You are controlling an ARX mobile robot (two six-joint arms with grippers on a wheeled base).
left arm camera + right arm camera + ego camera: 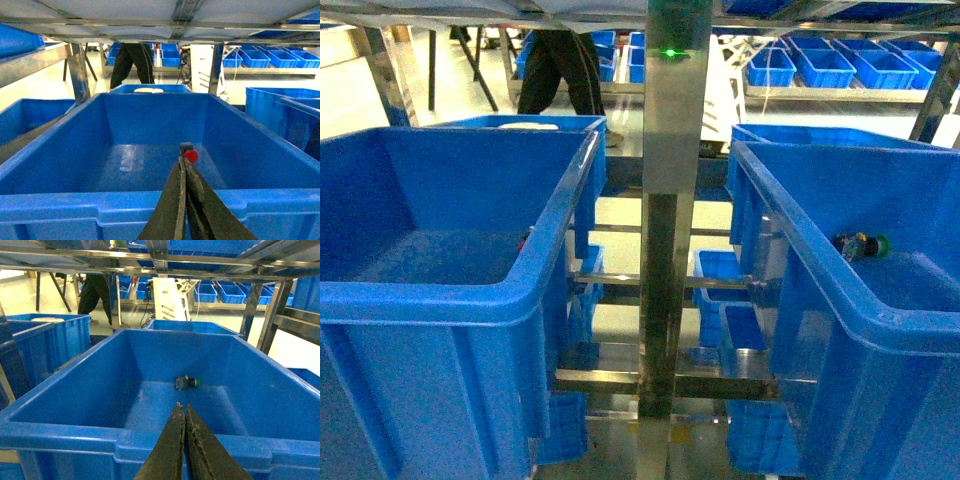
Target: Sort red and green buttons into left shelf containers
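On the shelf before us stand two deep blue plastic bins: the left bin (pixel 440 290) holds a red-capped button (pixel 190 156), the right bin (pixel 860 300) a green-capped button (pixel 188 383). Our left gripper (pixel 182 165) and right gripper (pixel 181 410) hover at the near rims, fingers pressed together, empty.

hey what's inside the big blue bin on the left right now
One red button lies on the floor of the left bin, near its right wall. The left gripper, shut, covers a strip of floor in the wrist view; the head view hides the nearest floor behind the front wall.
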